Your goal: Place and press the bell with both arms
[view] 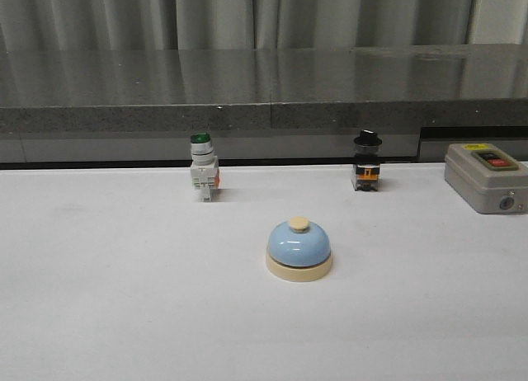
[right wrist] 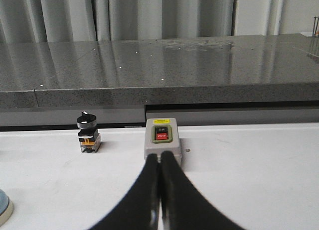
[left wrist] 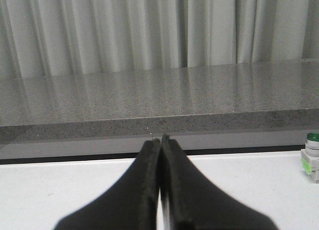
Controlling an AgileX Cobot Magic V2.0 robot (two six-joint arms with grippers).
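The light-blue desk bell (view: pixel 299 247) is sitting mid-table, nearer the front edge. The left gripper (left wrist: pixel 160 140) and right gripper (right wrist: pixel 159 158) are both holding their jaws pressed together, gripping nothing.

Grey curtains (view: pixel 247 14) behind speckled grey counter (view: pixel 247 88).

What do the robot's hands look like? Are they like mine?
Not quite. Each wrist view shows two matte black fingers: the left gripper and the right gripper. They are wide at the base, curve inward and taper to thin tips. No cables or markings show.
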